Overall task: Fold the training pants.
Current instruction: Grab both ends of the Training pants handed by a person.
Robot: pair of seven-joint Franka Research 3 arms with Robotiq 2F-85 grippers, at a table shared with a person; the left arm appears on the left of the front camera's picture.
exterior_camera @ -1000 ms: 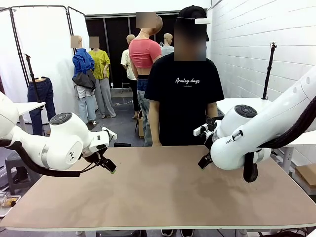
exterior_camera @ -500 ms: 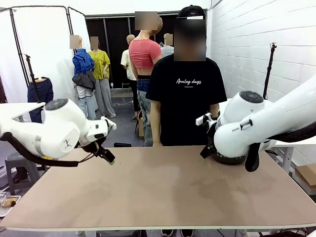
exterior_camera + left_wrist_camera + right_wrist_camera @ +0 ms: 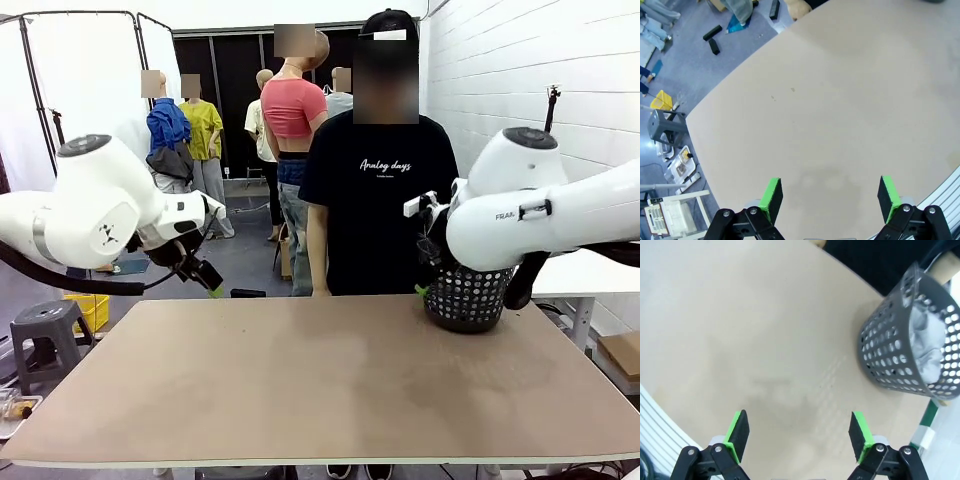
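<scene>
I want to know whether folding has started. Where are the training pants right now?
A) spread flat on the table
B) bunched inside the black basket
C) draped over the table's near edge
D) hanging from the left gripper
B: the right wrist view shows the training pants as pale grey cloth bunched inside the black basket, visible through its holes.

The left arm comes in from 9 o'clock with its wrist held high. The left claw slants down toward 5 o'clock, its jaws spread wide and empty. The right arm reaches in from 3 o'clock, elbow lifted. The right claw points downward, its jaws equally wide and gripping nothing.
</scene>
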